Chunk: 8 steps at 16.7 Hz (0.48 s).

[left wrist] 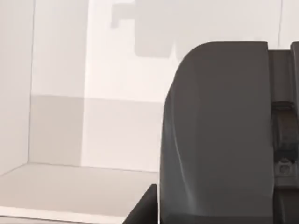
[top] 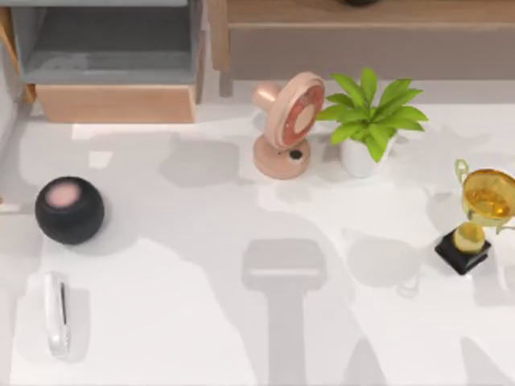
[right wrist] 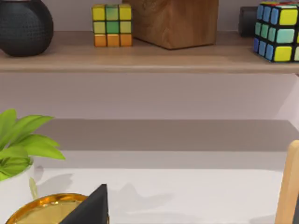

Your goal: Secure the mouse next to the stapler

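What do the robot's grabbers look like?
The left gripper is smooth and dark grey, with a rounded corner. The right gripper shows as a plain black pointed wedge. I can't see cables or markings.

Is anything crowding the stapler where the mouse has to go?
Nothing visible touches the white stapler; bare table lies to its right. The round black speaker sits farther back on the table's left side, apart from it.
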Each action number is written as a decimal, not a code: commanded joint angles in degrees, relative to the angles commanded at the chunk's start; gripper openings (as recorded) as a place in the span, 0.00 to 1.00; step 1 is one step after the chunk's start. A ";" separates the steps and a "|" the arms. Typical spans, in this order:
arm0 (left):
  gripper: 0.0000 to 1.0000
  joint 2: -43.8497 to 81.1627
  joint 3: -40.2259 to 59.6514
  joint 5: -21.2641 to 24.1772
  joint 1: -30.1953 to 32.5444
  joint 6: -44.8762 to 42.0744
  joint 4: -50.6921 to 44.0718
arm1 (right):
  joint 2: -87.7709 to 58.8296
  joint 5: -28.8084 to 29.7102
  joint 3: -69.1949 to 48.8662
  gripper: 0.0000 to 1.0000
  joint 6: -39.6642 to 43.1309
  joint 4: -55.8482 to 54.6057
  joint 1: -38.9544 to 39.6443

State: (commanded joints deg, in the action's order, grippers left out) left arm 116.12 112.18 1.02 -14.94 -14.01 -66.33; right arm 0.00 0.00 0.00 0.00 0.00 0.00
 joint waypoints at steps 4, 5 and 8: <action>0.00 -10.82 -15.97 0.88 9.06 10.55 0.11 | 0.00 0.00 0.00 1.00 0.00 0.00 0.00; 0.00 -13.02 -20.10 0.98 12.29 13.52 0.82 | 0.00 0.00 0.00 1.00 0.00 0.00 0.00; 0.00 -17.66 -32.30 0.67 22.71 22.75 4.36 | 0.00 0.00 0.00 1.00 0.00 0.00 0.00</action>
State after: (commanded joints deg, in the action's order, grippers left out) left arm 98.46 79.87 1.69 7.77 8.74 -61.97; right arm 0.00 0.00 0.00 0.00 0.00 0.00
